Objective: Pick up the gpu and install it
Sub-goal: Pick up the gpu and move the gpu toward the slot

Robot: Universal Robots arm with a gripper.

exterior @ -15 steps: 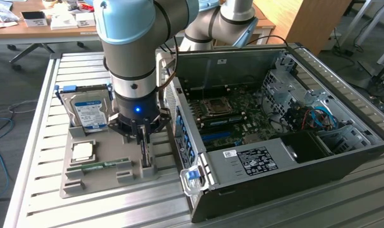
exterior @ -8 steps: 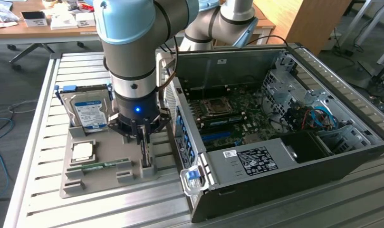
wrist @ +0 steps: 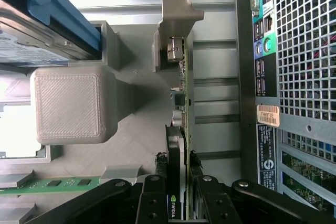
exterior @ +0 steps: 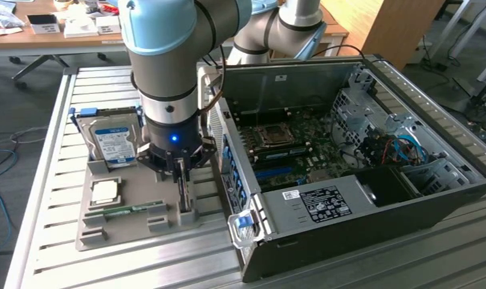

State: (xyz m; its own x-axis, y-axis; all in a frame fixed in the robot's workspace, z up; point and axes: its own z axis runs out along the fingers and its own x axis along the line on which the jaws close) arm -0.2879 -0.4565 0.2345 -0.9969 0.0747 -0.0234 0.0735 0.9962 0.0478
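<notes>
1. Hand [exterior: 181,173] clenched on the gpu [exterior: 184,195], which stands on edge in the grey holder [exterior: 106,232] between the hard drive [exterior: 113,141] and the computer case [exterior: 347,198].
2. Judgement: keep the grip square and the card vertical so it doesn't bind in its slot.

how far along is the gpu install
Done: the gripper is down on the gpu, jaws closed on its upper edge. In hand: the card, gripped but standing in its grey holder. Left: it is not yet lifted out or seated in the open computer case.
</notes>
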